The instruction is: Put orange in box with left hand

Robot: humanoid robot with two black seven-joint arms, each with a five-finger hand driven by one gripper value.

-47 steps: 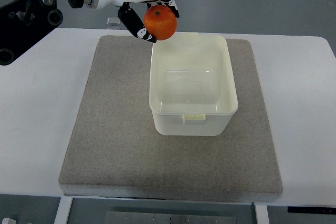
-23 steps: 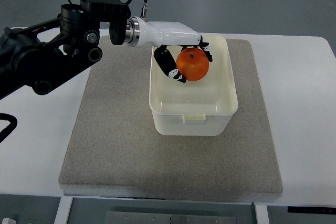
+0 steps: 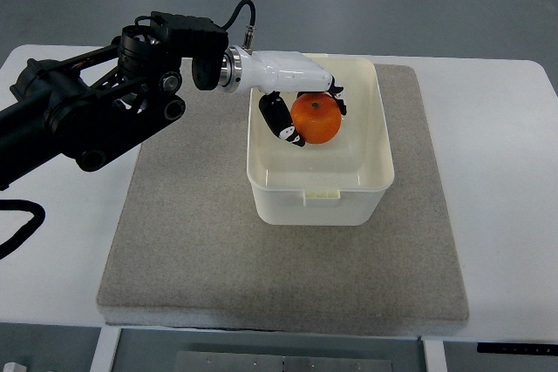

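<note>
My left hand (image 3: 307, 116) reaches in from the left on a black arm with a white wrist shell. Its fingers are curled around an orange (image 3: 316, 119), with the thumb on the fruit's left side and the other fingers behind it. Hand and orange hang inside the open top of a cream plastic box (image 3: 319, 187), over its far half. I cannot tell whether the orange touches the box floor. The right hand does not show.
The box stands on a grey felt mat (image 3: 192, 241) that covers most of a white table (image 3: 510, 180). The black arm links (image 3: 96, 115) stretch over the mat's far left corner.
The left hand carried the orange from above the box's far left corner to over the box, then sank lower into it. The grip has not changed.
</note>
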